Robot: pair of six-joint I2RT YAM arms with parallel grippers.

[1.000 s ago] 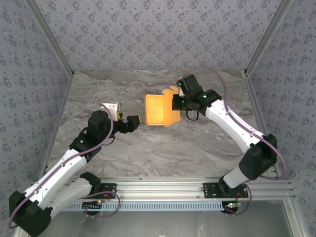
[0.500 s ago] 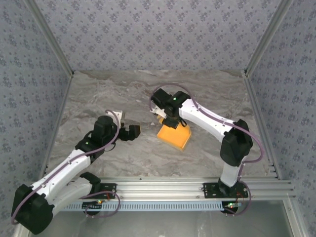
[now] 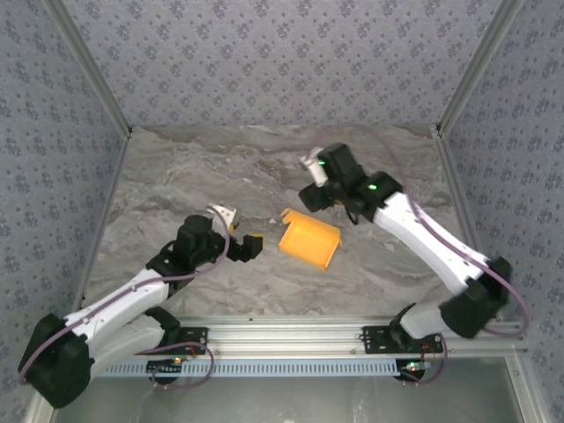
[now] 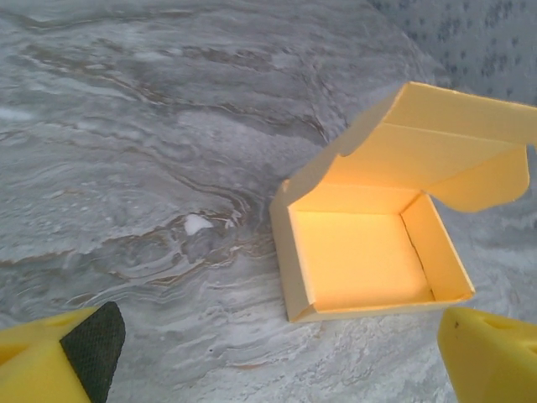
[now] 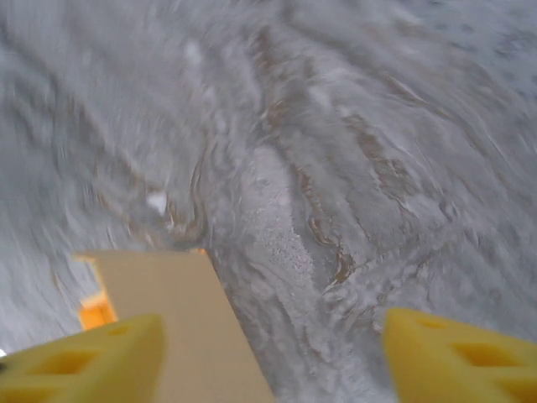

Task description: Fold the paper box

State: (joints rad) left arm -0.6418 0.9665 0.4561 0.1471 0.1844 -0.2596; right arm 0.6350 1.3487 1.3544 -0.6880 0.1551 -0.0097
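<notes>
Though lid-up, plain orange paper box (image 4: pixel 361 252)

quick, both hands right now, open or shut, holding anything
Left hand: open, holding nothing.
Right hand: open, not gripping the yellow-orange card box.

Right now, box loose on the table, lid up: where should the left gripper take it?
Probably the paper box's left side wall, from above on the left gripper's side. The tray lies open upward, so one finger can drop inside and one outside that thin upright wall. The lid rises from the far edge, out of the way.
</notes>
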